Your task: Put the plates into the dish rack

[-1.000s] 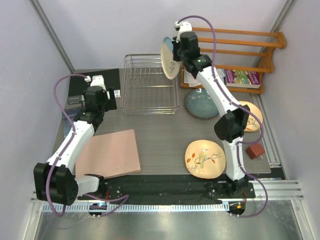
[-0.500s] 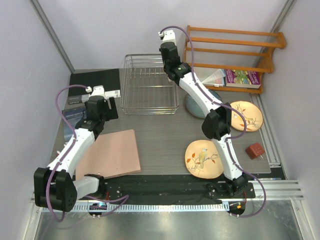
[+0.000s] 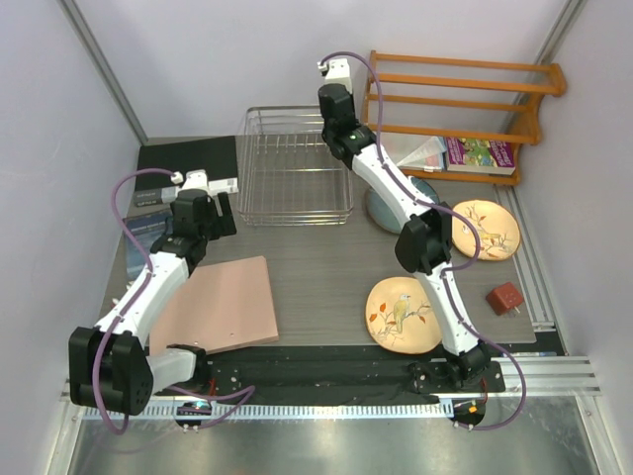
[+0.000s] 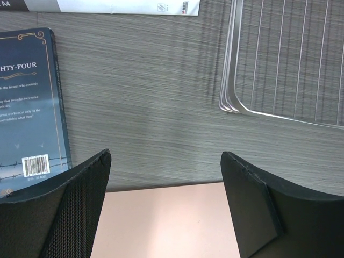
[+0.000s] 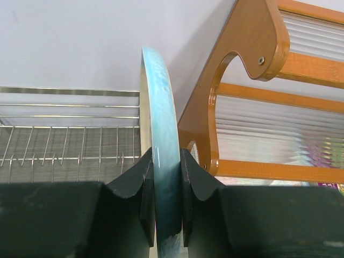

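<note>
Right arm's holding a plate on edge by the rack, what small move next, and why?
Probably shift it a little sideways over the dish rack, away from the orange shelf, before lowering. The right gripper holds the plate upright on edge; in its wrist view the rack lies to one side and the shelf's post close on the other.

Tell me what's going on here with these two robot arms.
The right tool grips a cream-and-blue plate upright by its rim at the far right corner of the wire dish rack, beside the orange shelf. The left tool hangs open and empty over the table near the pink board. The teal plate, bird plate and branch plate lie on the table right of the rack.
</note>
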Action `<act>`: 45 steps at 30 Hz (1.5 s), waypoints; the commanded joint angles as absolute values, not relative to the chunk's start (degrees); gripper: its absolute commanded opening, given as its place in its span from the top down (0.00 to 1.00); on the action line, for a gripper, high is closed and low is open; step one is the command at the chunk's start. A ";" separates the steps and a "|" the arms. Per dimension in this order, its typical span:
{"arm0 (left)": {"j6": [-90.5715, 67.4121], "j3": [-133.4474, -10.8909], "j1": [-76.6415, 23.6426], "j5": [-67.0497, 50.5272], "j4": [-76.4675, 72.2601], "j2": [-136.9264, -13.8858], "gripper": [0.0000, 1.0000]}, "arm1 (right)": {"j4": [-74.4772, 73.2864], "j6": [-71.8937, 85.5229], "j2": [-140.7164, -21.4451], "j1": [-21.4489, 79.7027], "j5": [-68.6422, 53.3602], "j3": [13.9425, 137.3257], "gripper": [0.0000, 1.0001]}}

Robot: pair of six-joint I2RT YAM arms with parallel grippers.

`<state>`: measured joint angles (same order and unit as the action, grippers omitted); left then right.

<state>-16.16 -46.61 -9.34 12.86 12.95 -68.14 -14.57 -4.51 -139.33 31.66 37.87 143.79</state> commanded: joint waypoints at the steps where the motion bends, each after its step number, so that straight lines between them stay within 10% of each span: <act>1: -16.61 -46.32 -8.97 12.83 11.16 -68.55 0.17 | -5.80 -2.72 -139.13 31.82 39.20 148.53 0.99; 24: -17.49 -46.67 -8.53 11.43 10.02 -70.75 0.17 | -4.22 -3.69 -141.94 32.17 46.85 145.37 0.99; 36: -17.67 -47.98 -8.61 10.72 10.72 -70.40 0.17 | -2.29 -6.85 -137.47 32.17 46.05 140.11 0.51; 45: -13.45 -50.28 -12.99 -11.40 13.62 -64.87 0.17 | -11.24 -0.45 -114.55 32.26 42.30 118.46 0.47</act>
<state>-16.88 -48.05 -9.52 3.64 14.02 -68.90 -9.65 -4.45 -131.46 32.03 44.80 128.81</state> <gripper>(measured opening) 0.840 0.523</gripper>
